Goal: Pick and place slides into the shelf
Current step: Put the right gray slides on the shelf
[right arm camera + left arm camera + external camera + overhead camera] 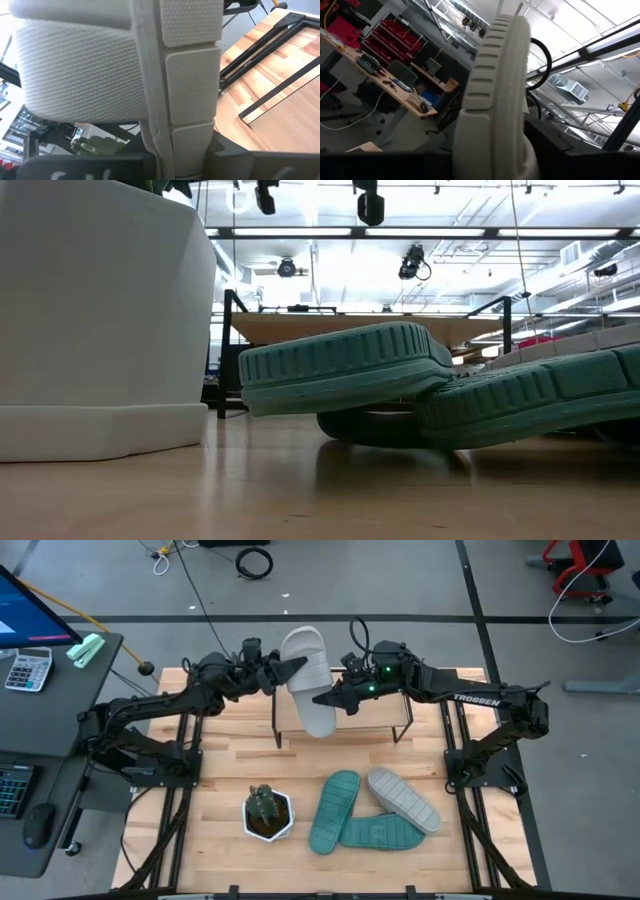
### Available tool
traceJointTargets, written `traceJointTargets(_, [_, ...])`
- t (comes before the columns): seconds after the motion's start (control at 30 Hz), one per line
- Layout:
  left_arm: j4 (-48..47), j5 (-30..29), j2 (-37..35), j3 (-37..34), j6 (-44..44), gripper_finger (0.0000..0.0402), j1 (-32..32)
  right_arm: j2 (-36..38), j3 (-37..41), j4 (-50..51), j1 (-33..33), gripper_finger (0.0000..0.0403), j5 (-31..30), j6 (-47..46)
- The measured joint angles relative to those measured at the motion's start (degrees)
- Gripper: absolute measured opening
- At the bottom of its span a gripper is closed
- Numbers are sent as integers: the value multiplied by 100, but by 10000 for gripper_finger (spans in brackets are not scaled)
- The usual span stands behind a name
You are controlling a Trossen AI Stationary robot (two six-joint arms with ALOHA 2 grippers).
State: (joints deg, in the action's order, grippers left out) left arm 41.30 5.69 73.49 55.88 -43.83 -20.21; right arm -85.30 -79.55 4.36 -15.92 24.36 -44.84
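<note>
Two claws share one light grey slide (308, 680) above the shelf (380, 712), upper centre of the high view.
From the left, the left claw (291, 668) meets the slide's strap end with its fingers narrowed around the sole edge, though whether it grips firmly I cannot tell; from the right, the right claw (335, 698) pinches the slide's sole edge. To do this step well, I judge one claw should keep a firm pinch until the other is secure, then lower the slide level onto the board, sole down. Room is tight: the shelf's black legs and board edges lie just beneath and the arms converge closely. Lower in the frame, two teal slides (333, 810) and the second grey slide (403, 799) overlap, and a potted plant (267, 811) sits left of them, well apart from the shelf on the bench (215, 755).
</note>
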Motion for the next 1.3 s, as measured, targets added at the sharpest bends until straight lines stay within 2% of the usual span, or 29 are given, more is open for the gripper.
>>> traceJointTargets(0.1, [-4,2,0,0,2,119,-17,2,0,-8,1,73,18,61])
traceJointTargets(0.37, [-16,80,-4,-2,14,85,-152,26,0,-29,-4,214,445,94])
traceJointTargets(0.53, [-93,81,-9,-2,-79,94,-292,26,0,39,-15,262,691,92])
traceJointTargets(0.73, [-719,220,-85,-1,-98,87,-602,24,0,412,-15,269,862,262])
traceJointTargets(0.9, [-1136,778,-138,2,-240,92,-1193,129,6,712,-17,263,1033,447])
traceJointTargets(1.03, [-1349,977,-117,-7,-225,98,-1730,449,-2,1129,15,259,1289,753])
traceJointTargets(1.3, [-2098,1505,-118,-7,-151,83,-2368,1161,-2,2029,8,250,796,1257])
